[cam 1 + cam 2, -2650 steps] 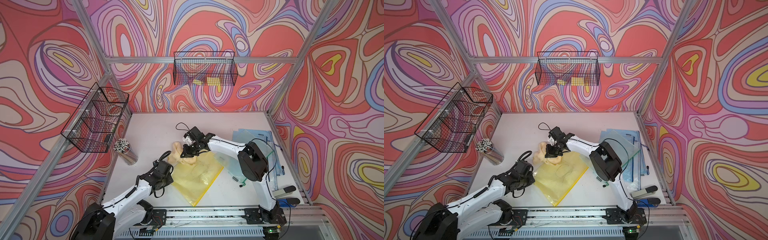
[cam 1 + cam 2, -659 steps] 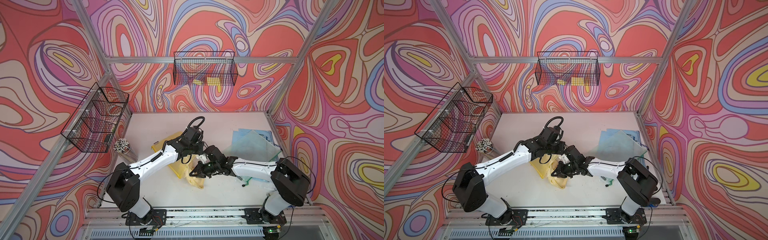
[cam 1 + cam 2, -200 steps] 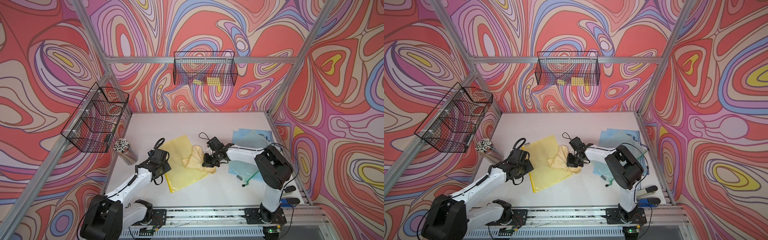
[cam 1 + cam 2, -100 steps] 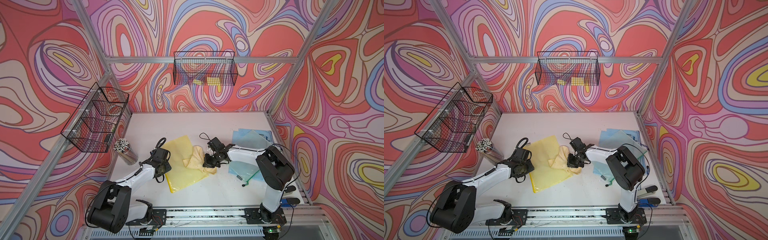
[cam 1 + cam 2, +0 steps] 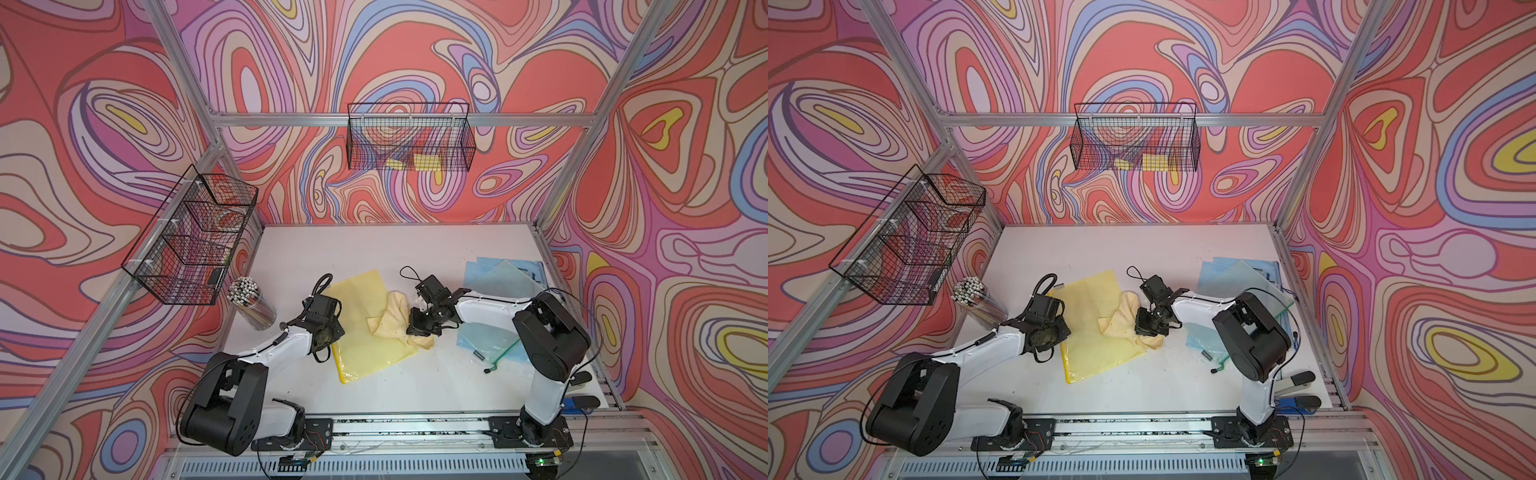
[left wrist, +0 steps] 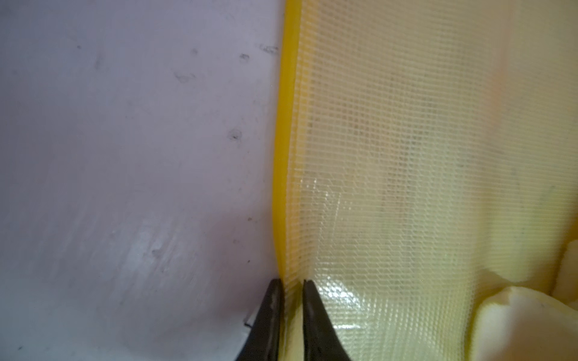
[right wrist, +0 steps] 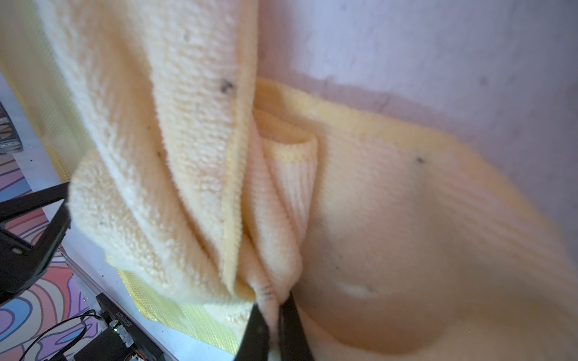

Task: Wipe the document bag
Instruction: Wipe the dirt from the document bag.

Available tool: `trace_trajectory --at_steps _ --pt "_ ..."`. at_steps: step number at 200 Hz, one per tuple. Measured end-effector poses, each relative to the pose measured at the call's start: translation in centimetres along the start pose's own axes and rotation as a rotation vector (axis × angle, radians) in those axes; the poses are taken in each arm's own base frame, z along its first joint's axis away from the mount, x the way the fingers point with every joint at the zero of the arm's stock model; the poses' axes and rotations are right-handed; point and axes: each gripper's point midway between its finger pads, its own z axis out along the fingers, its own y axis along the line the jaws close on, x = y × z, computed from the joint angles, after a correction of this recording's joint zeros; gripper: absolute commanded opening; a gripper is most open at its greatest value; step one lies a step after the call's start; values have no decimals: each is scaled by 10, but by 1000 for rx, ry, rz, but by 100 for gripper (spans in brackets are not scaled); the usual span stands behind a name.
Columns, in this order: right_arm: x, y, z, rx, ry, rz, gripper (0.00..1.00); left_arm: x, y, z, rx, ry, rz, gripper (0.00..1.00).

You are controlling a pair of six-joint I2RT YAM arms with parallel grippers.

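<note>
Left gripper [image 6: 291, 281] pinching document bag [image 6: 406, 156] edge; right gripper [image 7: 272, 301] clamped on cloth [image 7: 172, 125] partly atop bag.

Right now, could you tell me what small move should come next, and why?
Probably drag the cloth across the document bag toward the left end effector. The right end effector grips the cloth at one side of the bag; the left pinches the opposite edge, anchoring it.
</note>
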Motion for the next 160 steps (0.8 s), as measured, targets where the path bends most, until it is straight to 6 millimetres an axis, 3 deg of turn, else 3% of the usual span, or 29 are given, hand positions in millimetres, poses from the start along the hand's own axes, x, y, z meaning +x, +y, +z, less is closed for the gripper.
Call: trace_trajectory --at_steps 44,69,85,119,139,160 --pt "2 -3 -6 19 -3 4 0 3 -5 0 25 17 0 0" --pt "0 4 -25 37 -23 -10 0 6 -10 0 57 38 6 0" --pt "-10 24 -45 2 -66 -39 0 9 -17 0 93 56 7 0" --pt "-30 91 -80 -138 -162 -140 0 16 -33 -1 180 93 11 0" --pt "-30 119 -78 -205 -164 -186 0 20 -42 -3 216 104 21 0" --pt "-32 130 -53 -227 -131 -199 0 25 -51 -5 250 117 36 0"
